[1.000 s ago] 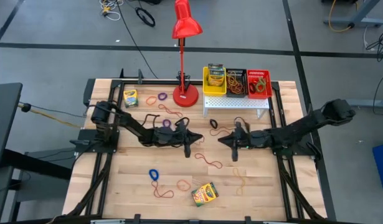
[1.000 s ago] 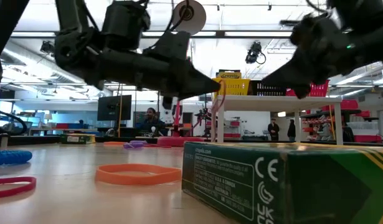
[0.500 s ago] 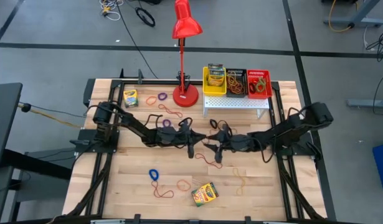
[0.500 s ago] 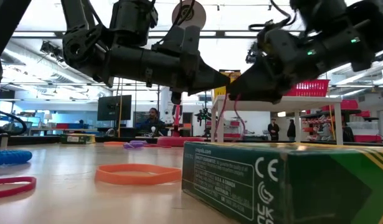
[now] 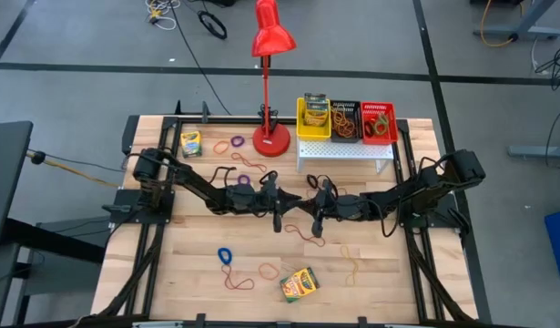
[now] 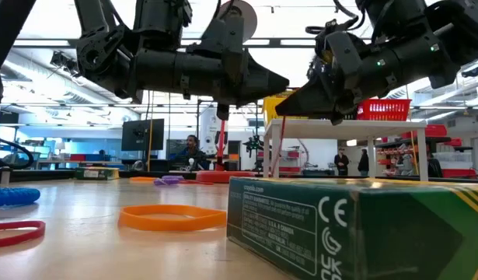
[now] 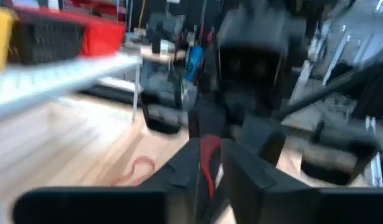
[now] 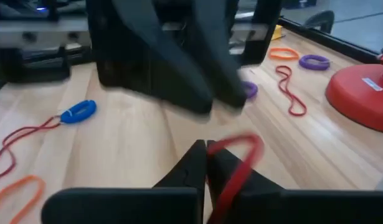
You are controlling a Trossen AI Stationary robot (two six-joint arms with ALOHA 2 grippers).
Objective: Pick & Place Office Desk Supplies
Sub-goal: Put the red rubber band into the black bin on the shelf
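Nearest the low camera: crayon box (image 6: 355, 225) and orange band (image 6: 172, 217) lie on the table (image 5: 198, 282). Mid-table, right gripper (image 8: 205, 163) is pinched closed on a red rubber band (image 8: 236, 163), tip to tip with left gripper (image 5: 279, 204), fingers slightly parted. Behind: bins (image 5: 346, 120) on the white stand (image 5: 345, 152).
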